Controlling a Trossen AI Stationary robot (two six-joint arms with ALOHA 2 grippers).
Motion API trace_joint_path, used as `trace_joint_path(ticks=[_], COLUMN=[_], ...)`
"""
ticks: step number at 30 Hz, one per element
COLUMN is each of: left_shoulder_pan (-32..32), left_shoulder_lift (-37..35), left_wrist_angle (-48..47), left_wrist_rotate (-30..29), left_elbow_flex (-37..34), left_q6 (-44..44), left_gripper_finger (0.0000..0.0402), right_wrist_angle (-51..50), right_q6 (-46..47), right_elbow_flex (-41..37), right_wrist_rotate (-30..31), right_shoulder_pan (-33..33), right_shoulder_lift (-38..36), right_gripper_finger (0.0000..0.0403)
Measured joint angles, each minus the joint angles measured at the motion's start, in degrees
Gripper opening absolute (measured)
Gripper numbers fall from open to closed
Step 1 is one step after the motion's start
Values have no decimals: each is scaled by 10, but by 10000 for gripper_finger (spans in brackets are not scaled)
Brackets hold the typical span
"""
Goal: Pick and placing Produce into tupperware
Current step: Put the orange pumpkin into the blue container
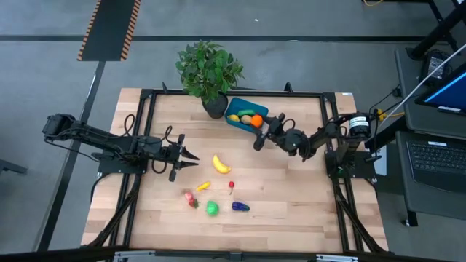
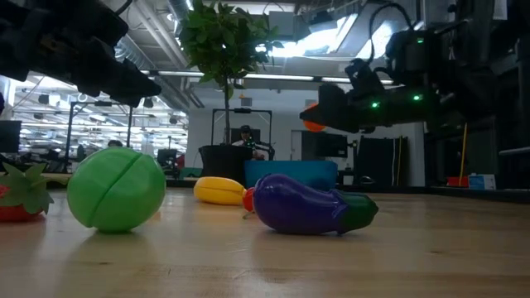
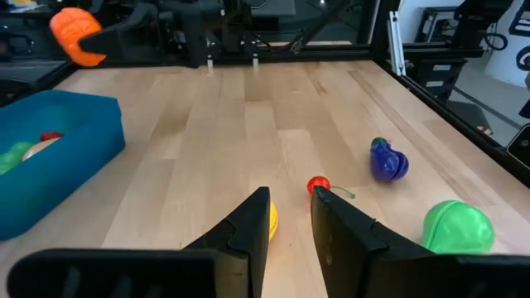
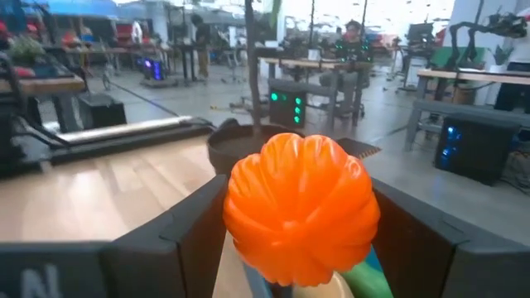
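Right hand (image 1: pixel 258 129) grips a ribbed orange plastic pumpkin (image 4: pixel 300 207) above the edge of the teal-blue plastic tupperware (image 1: pixel 240 108). Left hand (image 1: pixel 191 157), fingers narrowly apart and empty, hovers over the wooden table (image 1: pixel 291 196) near the yellow toy banana (image 1: pixel 220 164).

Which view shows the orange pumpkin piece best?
The right wrist view: the orange pumpkin piece fills the frame, clamped in the right claw. The high view shows an orange speck by the tupperware; the low and left wrist views show it small, partly hidden.
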Motion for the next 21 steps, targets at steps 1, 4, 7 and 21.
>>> trace_joint_path(ticks=[1, 4, 7, 21], left_shoulder_pan=[0, 0, 0, 0], left_shoulder_lift=[0, 0, 0, 0], left_wrist_angle=[0, 0, 0, -5], left_wrist_rotate=[0, 0, 1, 1], left_elbow_flex=[0, 0, 0, 0], left_q6=[0, 0, 0, 0], left_gripper_finger=[86, 85, 78, 46], right_wrist_angle=[-15, -56, -81, -410], right_q6=[0, -1, 1, 14], right_elbow_flex=[7, 28, 44, 184], right_wrist_rotate=[-3, -27, -31, -171], right_shoulder_pan=[-4, -16, -26, -78], right_shoulder_lift=[0, 0, 0, -28], right_gripper_finger=[251, 251, 251, 251])
